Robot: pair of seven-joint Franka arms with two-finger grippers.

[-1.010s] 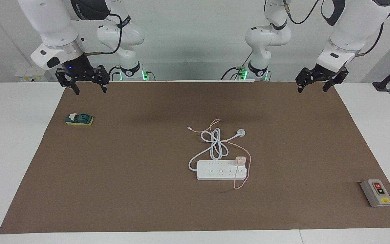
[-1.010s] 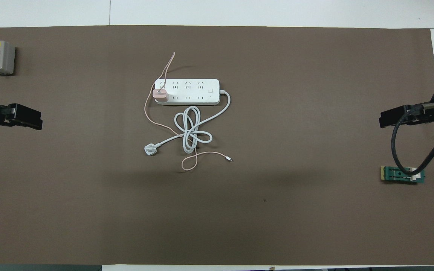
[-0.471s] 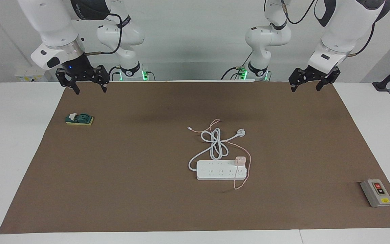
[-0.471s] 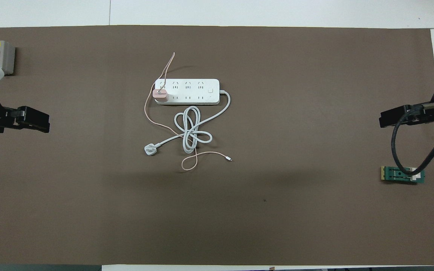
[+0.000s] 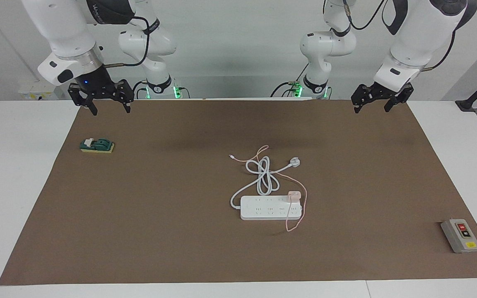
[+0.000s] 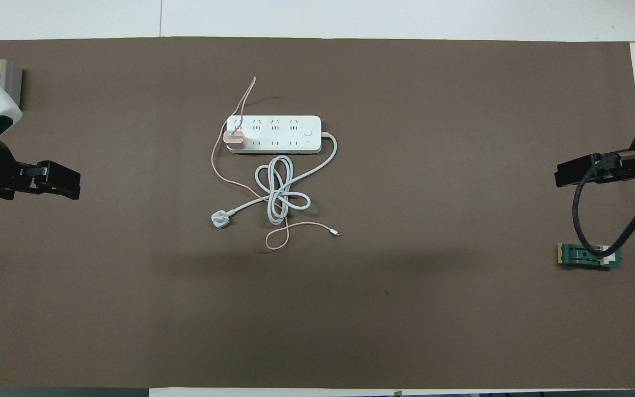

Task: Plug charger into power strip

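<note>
Charger (image 5: 294, 195) seated in power strip (image 5: 269, 211), no legible labels

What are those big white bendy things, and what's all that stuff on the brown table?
Those are two robot arms. Each ends in a black pincer for grabbing. One picture looks at the robots from across the table; the other looks down from above them. The left pincer and the right pincer hang open over the brown mat, holding nothing. In the middle lies a white power strip with a little pink charger sitting on one end, its thin pink cable looping around. A grey button box and a small green switch lie near the mat's ends.
</note>
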